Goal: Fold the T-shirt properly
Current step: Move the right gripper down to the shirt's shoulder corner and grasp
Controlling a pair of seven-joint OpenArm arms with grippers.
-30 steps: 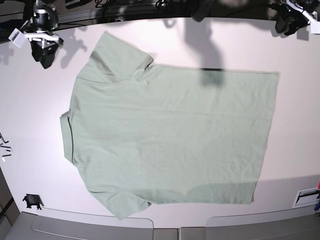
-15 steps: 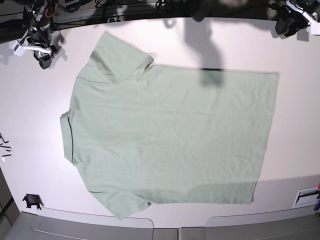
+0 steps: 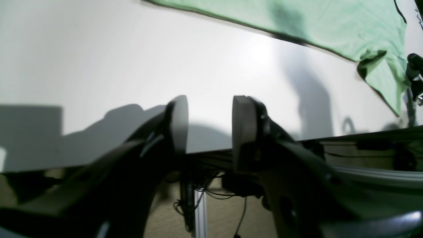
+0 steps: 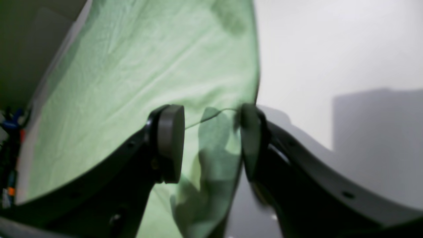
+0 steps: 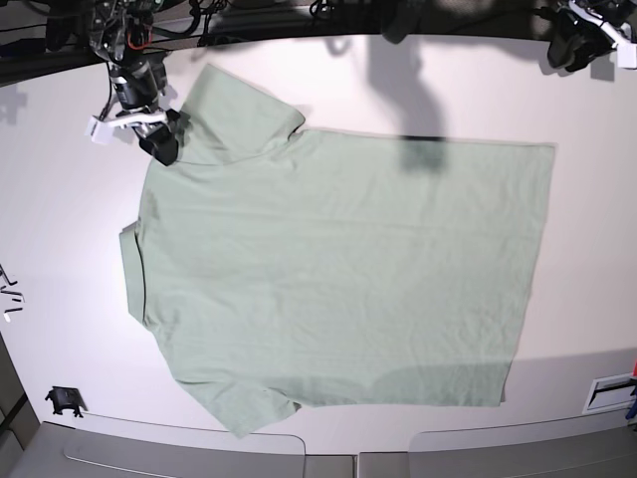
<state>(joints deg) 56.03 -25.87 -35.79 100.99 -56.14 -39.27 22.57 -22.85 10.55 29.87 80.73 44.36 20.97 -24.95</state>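
The pale sage-green T-shirt (image 5: 338, 269) lies spread flat on the white table (image 5: 60, 259), collar band at the left and hem at the right. My right gripper (image 5: 162, 149) is at the outer edge of the far sleeve. In the right wrist view it (image 4: 210, 142) is open, with the sleeve's edge (image 4: 214, 115) showing between the jaws. My left gripper (image 5: 572, 48) hangs at the table's far right corner, clear of the shirt. In the left wrist view it (image 3: 206, 125) is open and empty over bare table, with the shirt (image 3: 297, 19) farther off.
A small black clip (image 5: 65, 401) sits at the near left corner. A white box (image 5: 609, 391) lies at the near right edge. Cables and dark frame parts run along the far table edge (image 5: 299, 40).
My right gripper has moved from the far left corner rightward and down to the far sleeve's edge. The left arm and the shirt have not moved.
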